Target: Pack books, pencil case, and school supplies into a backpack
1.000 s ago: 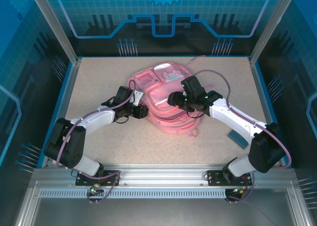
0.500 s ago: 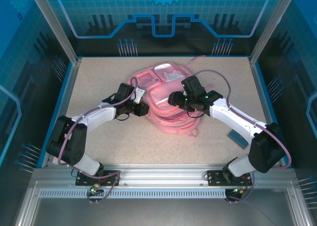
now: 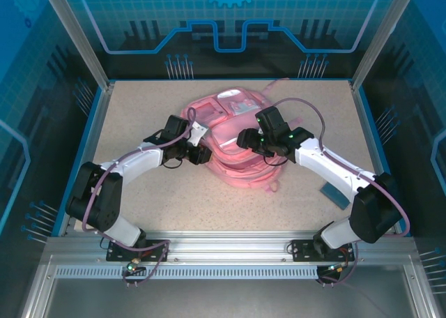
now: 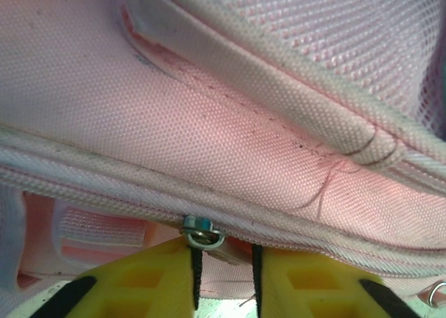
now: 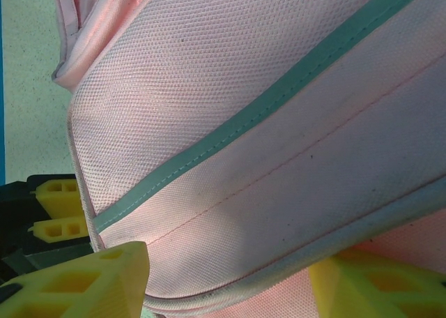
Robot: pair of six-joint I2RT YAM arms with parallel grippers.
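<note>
The pink backpack (image 3: 233, 147) lies flat in the middle of the table. My left gripper (image 3: 200, 155) is at its left edge. In the left wrist view this gripper (image 4: 223, 284) has its yellow fingers (image 4: 139, 283) nearly together, not yet shut on the metal zipper pull (image 4: 209, 240) of the backpack (image 4: 230, 123). My right gripper (image 3: 244, 138) rests on top of the backpack. Its fingers (image 5: 87, 279) stand wide apart, with a thick fold of pink fabric (image 5: 265, 144) between them. A blue oblong pencil case (image 3: 334, 194) lies at the right. The books are out of view.
Blue walls and metal posts enclose the speckled table (image 3: 139, 109). A pink strap (image 3: 275, 85) trails toward the back edge. My left gripper's yellow fingers (image 5: 56, 213) show at the left of the right wrist view.
My left gripper has shifted slightly to the right at the backpack's left edge, still at the zipper pull. The right arm has not moved.
</note>
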